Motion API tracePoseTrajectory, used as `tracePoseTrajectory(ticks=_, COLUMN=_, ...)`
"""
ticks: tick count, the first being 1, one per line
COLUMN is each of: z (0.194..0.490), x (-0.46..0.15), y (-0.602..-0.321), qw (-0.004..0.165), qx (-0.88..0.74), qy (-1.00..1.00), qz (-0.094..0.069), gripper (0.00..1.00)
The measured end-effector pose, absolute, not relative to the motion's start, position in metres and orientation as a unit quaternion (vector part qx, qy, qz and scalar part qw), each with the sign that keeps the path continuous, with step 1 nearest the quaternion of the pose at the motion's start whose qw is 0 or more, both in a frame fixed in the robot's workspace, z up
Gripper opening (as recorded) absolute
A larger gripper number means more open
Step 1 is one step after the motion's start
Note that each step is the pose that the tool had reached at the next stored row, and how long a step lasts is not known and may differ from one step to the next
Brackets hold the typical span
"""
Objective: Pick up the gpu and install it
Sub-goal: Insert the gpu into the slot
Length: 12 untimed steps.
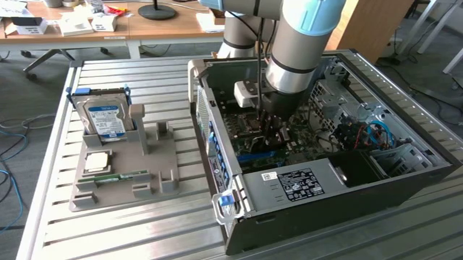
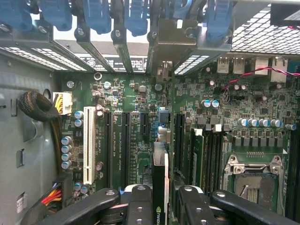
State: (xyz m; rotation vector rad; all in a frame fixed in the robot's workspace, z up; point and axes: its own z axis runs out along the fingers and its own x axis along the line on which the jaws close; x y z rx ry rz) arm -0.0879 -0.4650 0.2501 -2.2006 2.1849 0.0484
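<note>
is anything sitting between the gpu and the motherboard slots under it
Nothing visible. The gripper holds the gpu edge-on over the motherboard, and the black expansion slots beside it are bare. The stretch directly beneath the card is hidden by the card itself.

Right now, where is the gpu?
In the wrist view the gpu sits edge-on between the jaws, inside the computer case, above the black expansion slots.
</note>
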Motion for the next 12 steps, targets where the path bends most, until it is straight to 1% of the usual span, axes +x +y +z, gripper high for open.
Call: tracePoseTrajectory(ticks=12, z=0.2501, x=-0.0893, y=-0.4650, qw=0.020, qx=-0.709, qy=0.704, qz=0.016, gripper=0.26)
